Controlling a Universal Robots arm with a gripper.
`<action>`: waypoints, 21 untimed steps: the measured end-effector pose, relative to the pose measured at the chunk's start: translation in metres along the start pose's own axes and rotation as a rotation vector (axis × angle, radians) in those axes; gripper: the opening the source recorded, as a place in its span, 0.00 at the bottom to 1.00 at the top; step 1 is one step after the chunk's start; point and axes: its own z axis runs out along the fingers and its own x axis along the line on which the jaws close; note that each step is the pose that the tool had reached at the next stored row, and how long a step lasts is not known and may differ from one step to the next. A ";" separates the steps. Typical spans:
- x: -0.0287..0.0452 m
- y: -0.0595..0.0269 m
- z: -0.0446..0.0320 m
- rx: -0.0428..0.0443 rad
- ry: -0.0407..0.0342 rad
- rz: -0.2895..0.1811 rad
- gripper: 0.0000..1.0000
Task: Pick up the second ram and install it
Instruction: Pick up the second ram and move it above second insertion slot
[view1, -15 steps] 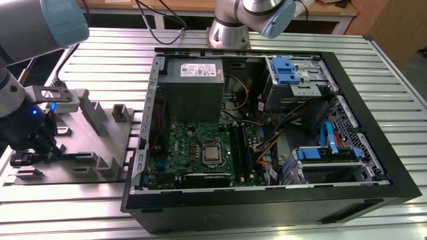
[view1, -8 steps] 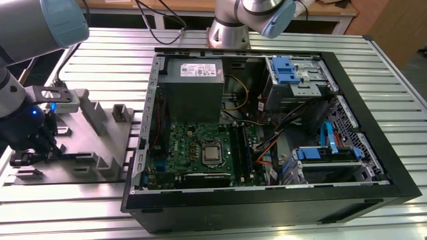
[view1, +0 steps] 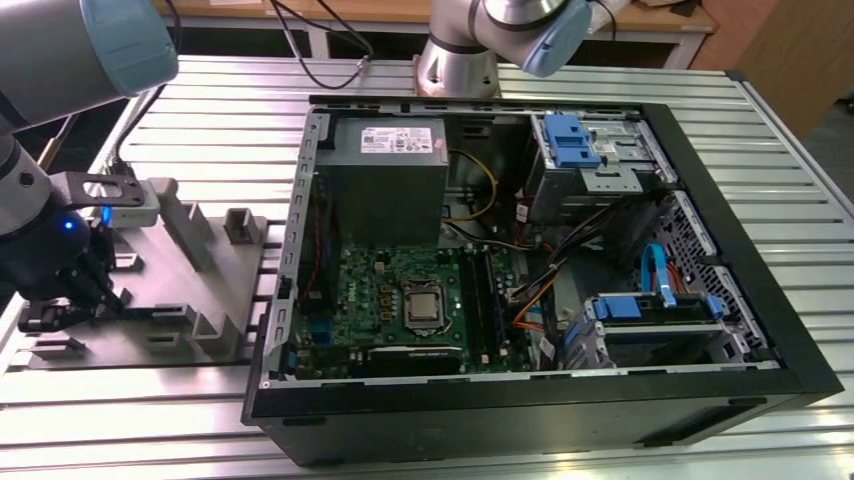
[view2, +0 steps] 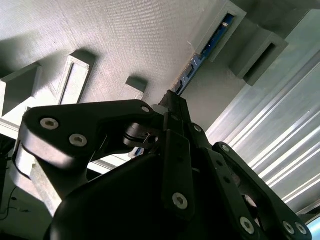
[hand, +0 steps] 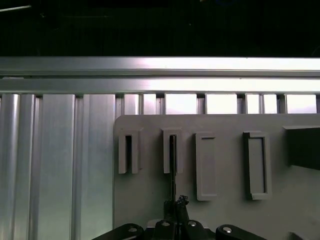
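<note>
Slatted aluminium table (view1: 227, 130), wooden bench (view1: 667, 18) behind

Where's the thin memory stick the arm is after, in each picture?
Second wrist view: the second ram stands edge-on in a grey holder slot, reaching the gripper.
First wrist view: a thin dark line from slot to gripper.
Exterior view: hidden by the gripper, at the exterior view's left.
Shared landmark: the grey holder.

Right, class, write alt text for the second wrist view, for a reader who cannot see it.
The black claw grips one end of the second ram, a thin blue-green stick whose far end sits in a raised slot of the grey holder. A ribbed aluminium table runs alongside the holder.
</note>
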 end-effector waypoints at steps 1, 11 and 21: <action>0.0000 0.0000 0.0000 0.0000 0.0000 0.000 0.11; 0.0000 0.0000 0.0001 -0.0003 0.0002 -0.005 0.11; -0.0001 0.0001 -0.0021 -0.0002 0.0005 -0.012 0.11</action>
